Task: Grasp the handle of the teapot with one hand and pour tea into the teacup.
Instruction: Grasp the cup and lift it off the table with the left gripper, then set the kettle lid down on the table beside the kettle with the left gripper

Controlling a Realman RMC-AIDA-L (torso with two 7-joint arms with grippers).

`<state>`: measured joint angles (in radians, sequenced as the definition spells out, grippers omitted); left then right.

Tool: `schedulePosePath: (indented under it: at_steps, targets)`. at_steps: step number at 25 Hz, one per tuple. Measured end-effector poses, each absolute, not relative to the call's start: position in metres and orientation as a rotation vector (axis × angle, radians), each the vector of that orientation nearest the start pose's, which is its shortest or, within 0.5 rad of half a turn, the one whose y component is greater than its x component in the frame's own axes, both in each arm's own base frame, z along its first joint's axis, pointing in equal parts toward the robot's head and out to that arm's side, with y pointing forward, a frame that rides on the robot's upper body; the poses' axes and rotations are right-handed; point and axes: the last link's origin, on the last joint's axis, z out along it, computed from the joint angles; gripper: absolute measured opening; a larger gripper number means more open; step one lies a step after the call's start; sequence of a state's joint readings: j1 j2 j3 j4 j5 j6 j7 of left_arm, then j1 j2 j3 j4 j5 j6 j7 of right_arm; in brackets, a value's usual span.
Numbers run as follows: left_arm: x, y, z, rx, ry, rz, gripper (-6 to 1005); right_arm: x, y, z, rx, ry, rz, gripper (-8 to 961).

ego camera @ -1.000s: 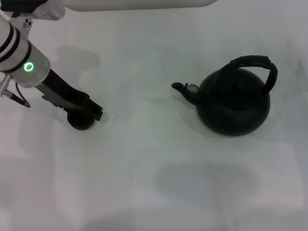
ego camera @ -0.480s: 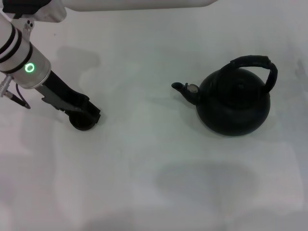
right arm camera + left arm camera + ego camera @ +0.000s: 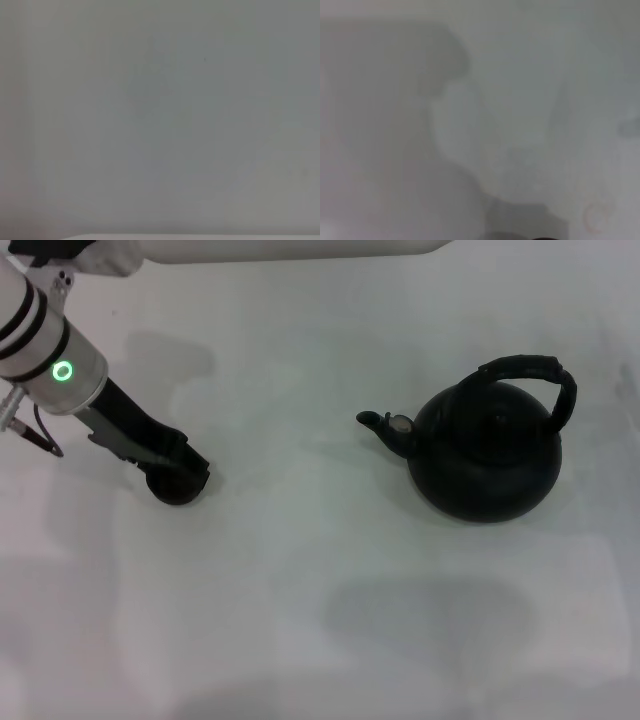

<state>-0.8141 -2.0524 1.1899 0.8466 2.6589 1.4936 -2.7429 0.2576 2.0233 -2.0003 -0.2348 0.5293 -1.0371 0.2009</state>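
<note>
Teapot, matte black and round, sits on my white desk with wide bare surface around it, spout toward the teacup well apart. Its ribbed handle arches free overhead. My left hand is at the teacup and has closed on it.

Round black teapot: matt, faintly grainy body like cast metal, no gloss. Its arched black handle looks wrapped and ribbed, rougher than the body. Small silvery metallic spot on the spout. Small black teacup: dull dark finish. Left gripper: matt black, plastic-looking; the arm's white shell is smooth and glossy. White table: smooth, matt.
</note>
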Motion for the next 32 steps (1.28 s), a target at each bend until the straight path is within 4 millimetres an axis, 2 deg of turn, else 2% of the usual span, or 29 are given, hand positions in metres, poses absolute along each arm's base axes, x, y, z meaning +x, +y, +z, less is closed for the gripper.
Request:
schedulePosePath:
  at_steps: [9,16,32]
  targets:
    - [-0.198,0.386,-0.019,-2.423,-1.415,0.513,702,0.388,0.289,0.006,-1.556,0.683,0.536,820]
    - [-0.182,0.385,-0.032,-2.517,-1.366,0.467,701,0.387,0.290,0.006,-1.556,0.682,0.542,818]
    - [-0.166,0.381,-0.067,-2.610,-1.307,0.435,702,0.384,0.293,0.006,-1.561,0.675,0.551,814]
